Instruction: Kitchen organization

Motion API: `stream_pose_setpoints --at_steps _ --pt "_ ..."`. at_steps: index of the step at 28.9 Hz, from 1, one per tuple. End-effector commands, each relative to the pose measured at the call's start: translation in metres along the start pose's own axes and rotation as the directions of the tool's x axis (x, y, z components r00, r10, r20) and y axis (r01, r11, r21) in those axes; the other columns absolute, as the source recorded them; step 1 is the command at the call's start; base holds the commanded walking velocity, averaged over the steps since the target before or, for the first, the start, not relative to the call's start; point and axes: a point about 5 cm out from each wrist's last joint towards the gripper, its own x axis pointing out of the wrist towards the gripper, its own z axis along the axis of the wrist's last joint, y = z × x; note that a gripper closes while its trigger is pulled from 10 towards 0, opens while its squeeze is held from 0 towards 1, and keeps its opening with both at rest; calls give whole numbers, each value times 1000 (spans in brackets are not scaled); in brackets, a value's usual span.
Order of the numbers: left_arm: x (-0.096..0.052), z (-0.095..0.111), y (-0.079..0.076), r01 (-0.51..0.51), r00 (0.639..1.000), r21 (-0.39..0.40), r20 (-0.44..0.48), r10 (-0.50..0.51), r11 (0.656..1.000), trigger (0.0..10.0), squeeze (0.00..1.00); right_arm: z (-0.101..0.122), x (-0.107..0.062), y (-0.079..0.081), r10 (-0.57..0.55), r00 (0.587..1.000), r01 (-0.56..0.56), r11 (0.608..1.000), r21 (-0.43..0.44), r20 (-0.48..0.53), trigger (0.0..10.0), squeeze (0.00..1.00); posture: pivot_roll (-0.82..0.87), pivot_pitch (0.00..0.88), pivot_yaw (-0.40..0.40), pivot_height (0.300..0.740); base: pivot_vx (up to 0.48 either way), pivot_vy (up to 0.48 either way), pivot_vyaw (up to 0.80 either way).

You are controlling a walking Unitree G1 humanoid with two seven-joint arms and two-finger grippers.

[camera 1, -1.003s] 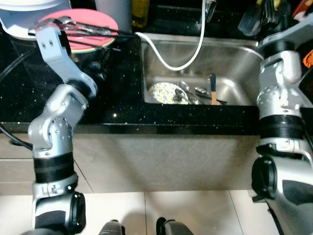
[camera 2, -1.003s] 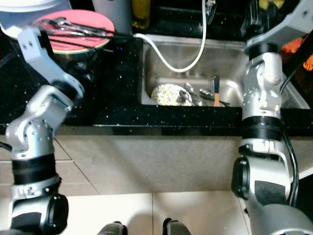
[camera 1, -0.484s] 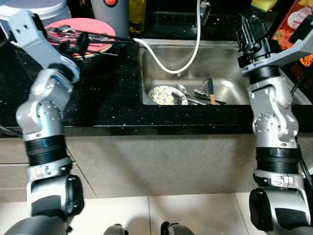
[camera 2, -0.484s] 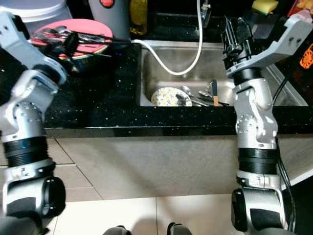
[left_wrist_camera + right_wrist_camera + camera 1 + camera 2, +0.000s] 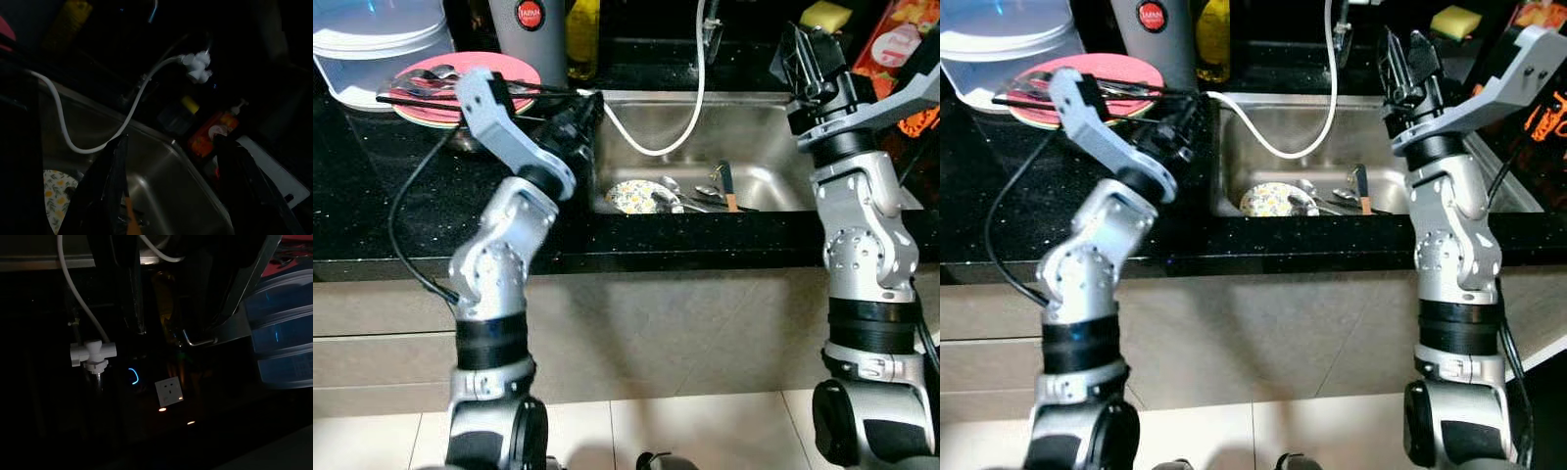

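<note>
The robot stands square to a black speckled countertop [image 5: 411, 211] with a steel sink [image 5: 773, 127] set into it at centre frame. Both arms are raised over the counter and neither carries anything, so this reads as the approach step — lining up on the dishes before any pickup.

The left gripper [image 5: 576, 122] sits at the sink's left rim, in the upper middle of the frame, aimed across the basin; in its wrist view the two black fingers [image 5: 115, 191] stand apart with the basin between them, gripping nothing. The right gripper [image 5: 810, 61] is held high at the upper right, above the sink's right side, its fingers spread and empty.

What needs sorting lies in two places. In the basin, a yellow-patterned plate [image 5: 639, 196] lies flat with spoons [image 5: 674, 188] and a wooden-handled utensil [image 5: 726, 186] piled just beside it. At the upper left, a pink plate [image 5: 519, 70] holds cutlery and chopsticks [image 5: 421, 98].

The next move probably calls for lowering one gripper into the basin — the white hose [image 5: 651, 149] looping down from the tap hangs across that path and would need avoiding.

Along the back of the counter stand a clear lidded container [image 5: 374, 44], a grey flask [image 5: 527, 24] and a yellow bottle [image 5: 580, 34]; a yellow sponge [image 5: 825, 14] sits at the top right. Below the counter the cabinet face and pale floor tiles show.
</note>
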Motion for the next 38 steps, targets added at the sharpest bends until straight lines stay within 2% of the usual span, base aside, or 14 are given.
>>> stream_pose_setpoints --at_steps 1,2,6,7,8,10,12,16,22,26,34,35,37,38 --pt "-4 -1 -1 -17 999 -59 33 19 998 10000 0 2 -2 -1 -7 1000 7 1000 1 0 10000 0 84 42 -46 740 0 0 0" --pt "-10 -2 8 -63 996 -128 58 71 990 10000 0 1 -2 -1 -6 1000 6 1000 3 -4 10000 0 84 42 -46 740 0 0 0" --pt "-14 1 23 -129 983 -226 102 156 966 10000 0 0 -1 -1 -3 1000 3 1000 7 -10 10000 0 87 43 -61 740 0 0 0" --pt "-14 1 23 -129 983 -226 102 156 966 10000 0 0 -1 -1 -3 1000 3 1000 7 -10 10000 0 87 43 -61 740 0 0 0" --pt "-12 6 32 -144 972 -308 133 193 940 10000 0 -1 1 1 5 1000 -5 1000 11 -16 10000 0 90 42 -72 740 0 0 0" --pt "-11 9 35 -144 968 -341 146 203 929 10000 0 -2 2 2 9 1000 -9 1000 15 -20 10000 0 90 42 -72 740 0 0 0" --pt "-3 17 43 -155 959 -393 161 233 906 10000 0 -2 4 4 18 1000 -18 1000 20 -23 10000 0 92 40 -83 740 0 0 0" --pt "5 24 51 -173 951 -437 160 265 883 10000 0 -3 6 7 25 999 -25 999 24 -23 10000 0 88 41 -82 740 0 0 0" --pt "25 33 58 -197 954 -415 127 271 888 10000 0 -2 5 8 23 999 -23 1000 22 -22 10000 0 76 44 -76 740 0 0 0" --pt "36 32 53 -174 968 -408 94 231 896 10000 0 1 3 6 9 1000 -9 1000 14 -14 10000 0 62 44 -58 740 0 0 0" --pt "39 29 55 -181 969 -428 78 236 886 10000 0 3 1 6 2 1000 -2 1000 9 -6 10000 0 54 44 -49 740 0 0 0" --pt "41 28 57 -185 968 -431 75 239 883 9569 0 4 1 5 -1 1000 1 1000 7 -4 10000 0 54 43 -49 740 0 0 0" --pt "42 28 58 -186 968 -431 74 240 883 9569 0 4 1 5 -2 1000 2 1000 6 -4 10000 0 55 42 -50 740 0 0 0" --pt "44 30 58 -181 968 -425 81 236 887 0 0 3 1 5 -1 1000 1 1000 7 -4 10000 0 56 42 -51 740 0 0 0"
